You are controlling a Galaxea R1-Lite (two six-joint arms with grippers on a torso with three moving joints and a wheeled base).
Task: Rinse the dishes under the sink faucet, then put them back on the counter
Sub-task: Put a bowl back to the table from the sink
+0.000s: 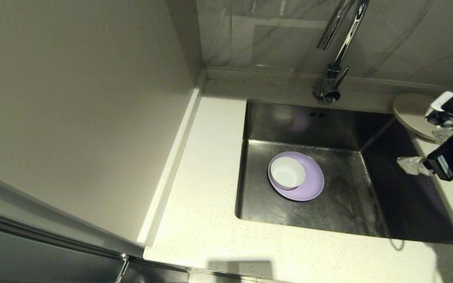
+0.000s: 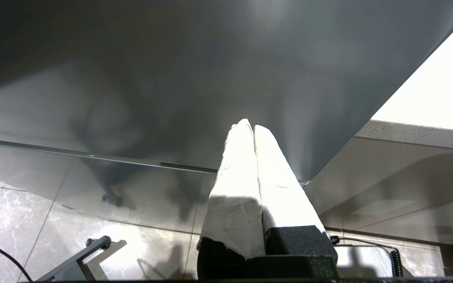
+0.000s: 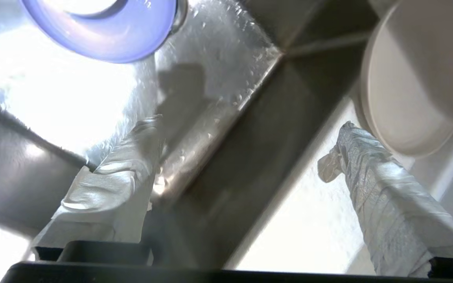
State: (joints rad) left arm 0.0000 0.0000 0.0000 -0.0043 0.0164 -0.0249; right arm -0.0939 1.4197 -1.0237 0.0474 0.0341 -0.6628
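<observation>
A small white bowl [image 1: 287, 173] sits on the lilac plate [image 1: 311, 186] on the floor of the steel sink [image 1: 328, 214], left of its middle. The chrome faucet [image 1: 336, 51] rises behind the basin with no water running. The cream-beige plate [image 1: 411, 112] lies on the counter [image 1: 203, 177] at the sink's back right corner. My right gripper [image 1: 423, 149] hovers over the sink's right rim just in front of that plate, open and empty. The right wrist view shows the gripper [image 3: 242, 145] spread wide, one finger beside the beige plate [image 3: 415, 78], the lilac plate [image 3: 104, 35] farther off. My left gripper [image 2: 250, 126] is shut, parked below the counter.
Walls close in on the left and behind the sink, with a low raised rim [image 1: 171, 165] along the counter's edge. A broad strip of worktop lies left of and in front of the basin. The basin's right half holds nothing.
</observation>
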